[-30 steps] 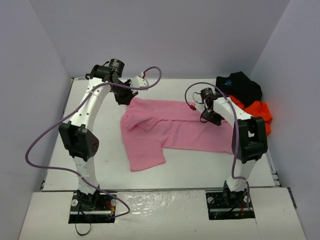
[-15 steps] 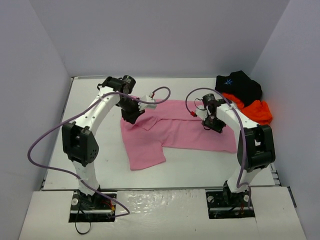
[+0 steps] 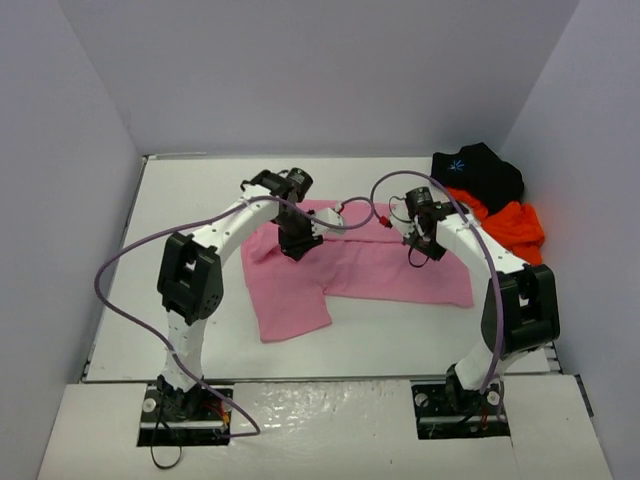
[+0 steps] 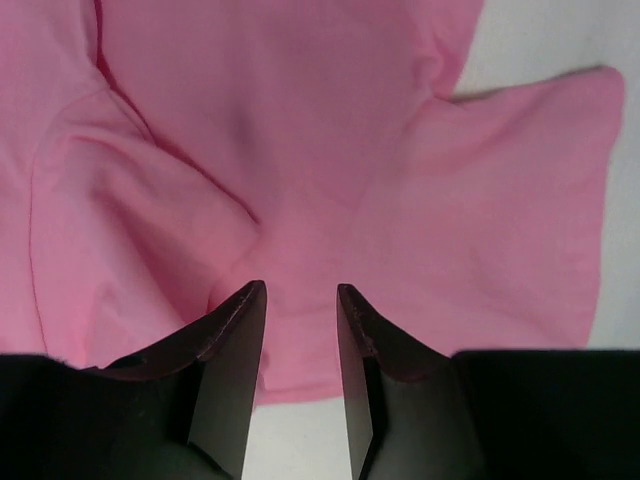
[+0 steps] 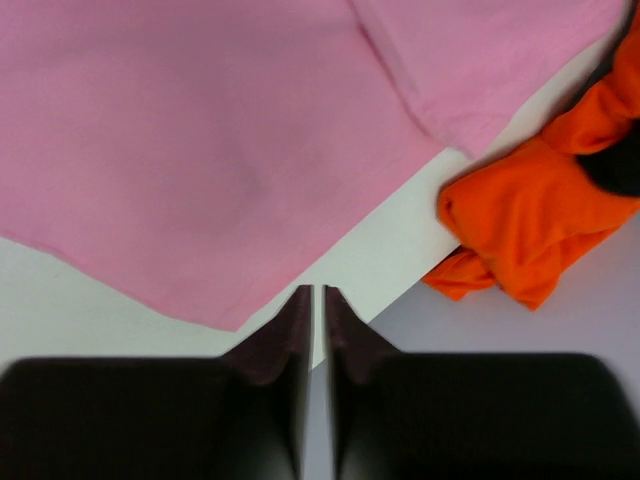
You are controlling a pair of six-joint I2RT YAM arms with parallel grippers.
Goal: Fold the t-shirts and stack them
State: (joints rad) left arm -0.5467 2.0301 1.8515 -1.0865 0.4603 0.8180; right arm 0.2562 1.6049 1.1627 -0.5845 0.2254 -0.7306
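Pink t-shirt point(image 3: 350, 262) spread across the middle of the tabletop point(image 3: 228, 300), mostly flat on the right, creased and doubled over around the left sleeve, one part reaching toward the near edge. Partly folded. Black t-shirt point(image 3: 480, 170) and orange t-shirt point(image 3: 515, 228) bunched together in the far right corner, black partly on top of orange, neither one folded.

Left jaws apart by a modest gap, empty, poised directly over the wrinkled cloth beside that sleeve. Right jaws drawn almost together, only a thin slit between them, gripping nothing, above the pink edge on the right side, with bare tabletop and the orange heap just beyond.

Likely trouble from here:
- Closing the left jaws into the wrinkle and catching two layers instead of one, so dragging the body along with the sleeve and deepening the crease.
- Pulling from the left alone, with nothing pinned on the right, and skewing the whole shirt across the tabletop.
- Swinging the right arm toward the corner and snagging the orange cloth, or nudging the black one off it.
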